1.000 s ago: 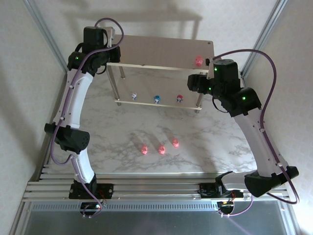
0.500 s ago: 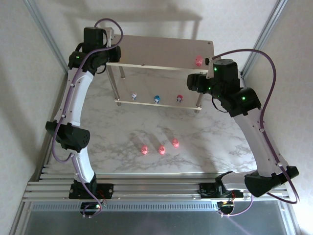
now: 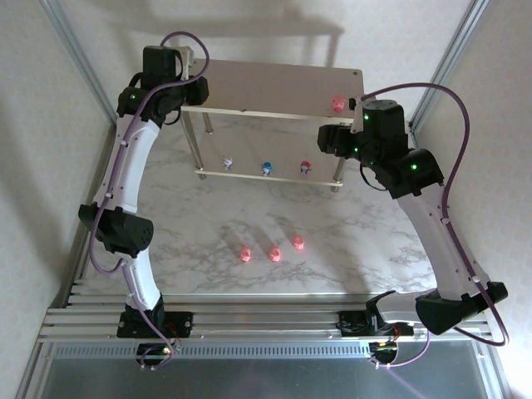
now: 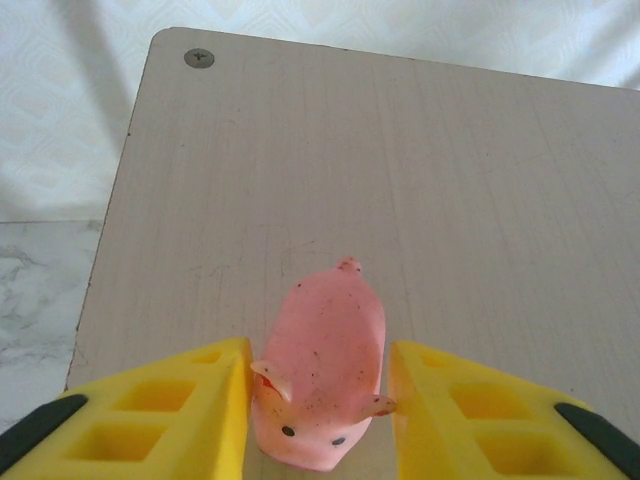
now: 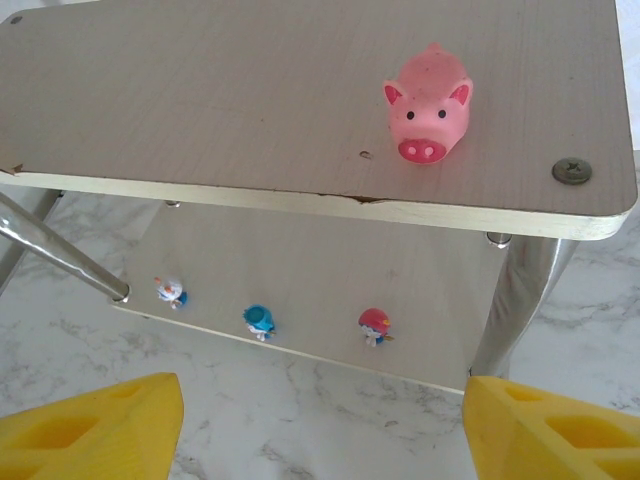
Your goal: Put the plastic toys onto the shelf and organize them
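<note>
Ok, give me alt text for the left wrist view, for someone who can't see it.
A pink pig toy lies on the beige top board of the shelf, between the yellow fingers of the left gripper. The fingers sit against its sides, but whether they grip it is unclear. A dark screw marks the board's far left corner.

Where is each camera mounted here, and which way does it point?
Top external: above and behind the bases, looking down on the shelf, marble table, left arm and right arm.
Left wrist: on the left gripper, looking down at the shelf's top board; its yellow jaws opening around a pink pig.
Right wrist: on the right gripper, facing the shelf front; open jaws at the bottom corners.
Shared: top external and right wrist both show the corner pig and three small figurines on the lower tier.
</note>
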